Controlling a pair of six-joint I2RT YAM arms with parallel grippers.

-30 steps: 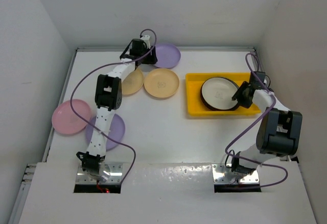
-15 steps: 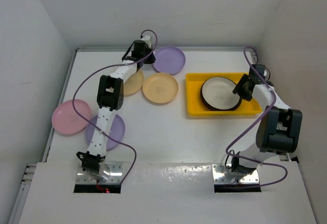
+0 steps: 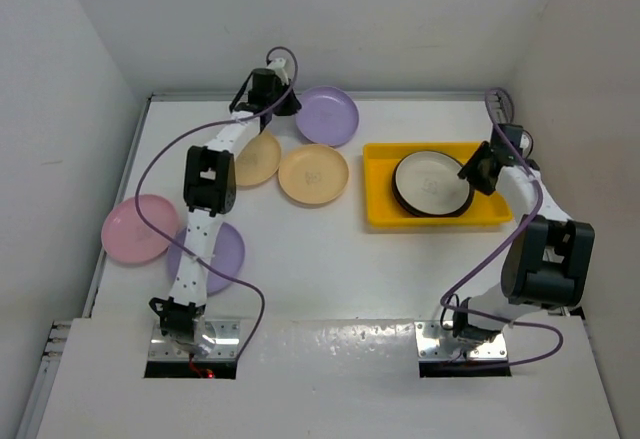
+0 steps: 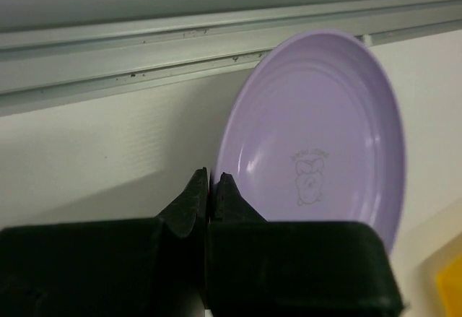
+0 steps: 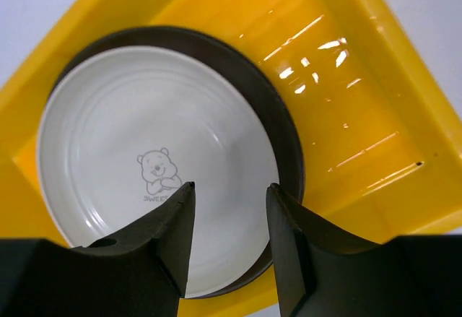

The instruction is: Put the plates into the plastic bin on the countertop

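Observation:
At the back of the countertop (image 3: 330,259), my left gripper (image 3: 283,102) is shut on the left rim of a lilac plate (image 3: 330,117). In the left wrist view the gripper (image 4: 210,180) pinches that rim, with the plate (image 4: 317,136) tilted near the back wall. My right gripper (image 3: 478,173) hovers open at the right end of the yellow plastic bin (image 3: 380,174). A cream plate (image 3: 430,181) stacked on a dark plate lies in the bin. In the right wrist view the open gripper (image 5: 229,190) hangs over those plates (image 5: 144,136), holding nothing.
Two pale orange plates (image 3: 255,159) (image 3: 313,174) lie side by side left of the bin. A pink plate (image 3: 138,229) and a second lilac plate (image 3: 222,257) sit at the left, the lilac one partly under my left arm. White walls enclose the counter.
My left gripper has shut on the lilac plate's rim and shifted it slightly. My right gripper has drawn back and up from the stacked plates in the bin.

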